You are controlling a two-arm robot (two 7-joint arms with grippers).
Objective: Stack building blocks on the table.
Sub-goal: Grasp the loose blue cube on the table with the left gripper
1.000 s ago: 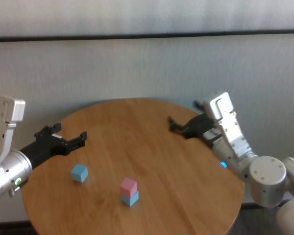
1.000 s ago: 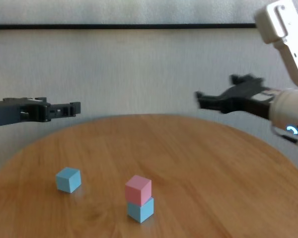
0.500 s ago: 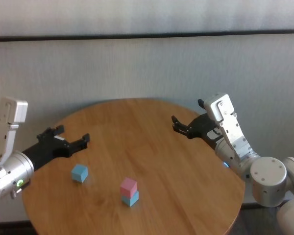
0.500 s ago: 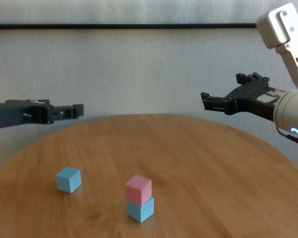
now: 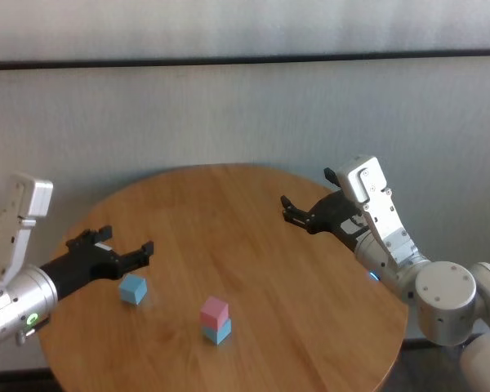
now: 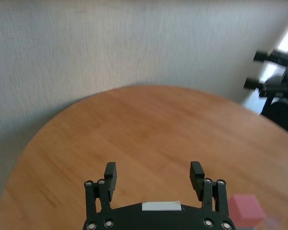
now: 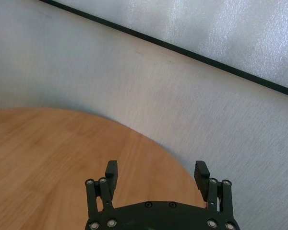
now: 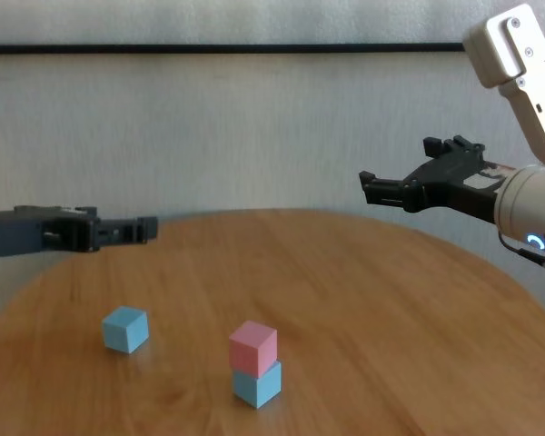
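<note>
On the round wooden table (image 5: 229, 212) a pink block (image 5: 214, 309) sits on top of a light blue block (image 5: 218, 331) near the front middle. A second light blue block (image 5: 132, 288) lies alone to their left. In the chest view the pink block (image 8: 252, 346) rests on the blue block (image 8: 257, 384), and the loose block (image 8: 125, 329) is to the left. My left gripper (image 5: 126, 241) is open and empty, hovering just behind the loose block. My right gripper (image 5: 307, 194) is open and empty, raised over the table's far right edge.
A pale wall with a dark horizontal strip (image 5: 245, 59) stands close behind the table. In the left wrist view the pink block (image 6: 246, 209) shows beside the fingers, and the right gripper (image 6: 273, 72) appears far off. The right wrist view shows the table's far edge (image 7: 149, 143).
My left gripper has come forward and lower, closer to the loose blue block. My right gripper has wavered slightly over the far right edge. The blocks have not moved.
</note>
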